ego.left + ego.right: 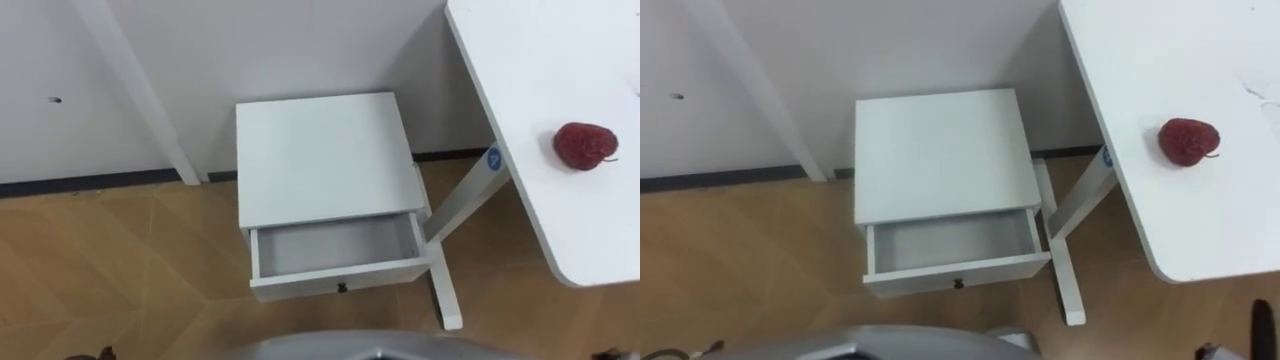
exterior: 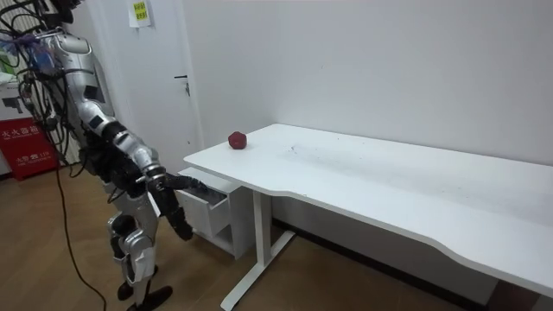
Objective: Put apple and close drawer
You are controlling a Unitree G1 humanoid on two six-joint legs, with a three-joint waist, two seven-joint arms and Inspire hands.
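Red apple point(image 1: 585, 146) lies on the tabletop point(image 1: 540, 60) near its left end, beside the white nightstand point(image 1: 325, 160), whose drawer point(image 1: 335, 250) is open; a blue sticker point(image 1: 493, 158) is illegible. Room view: the right hand point(image 2: 173, 183) is held toward the drawer and is open. Right eye view: the tabletop is cut off at right.

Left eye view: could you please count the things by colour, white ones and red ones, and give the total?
White: 2, the cabinet and the table
Red: 1, the apple
Total: 3
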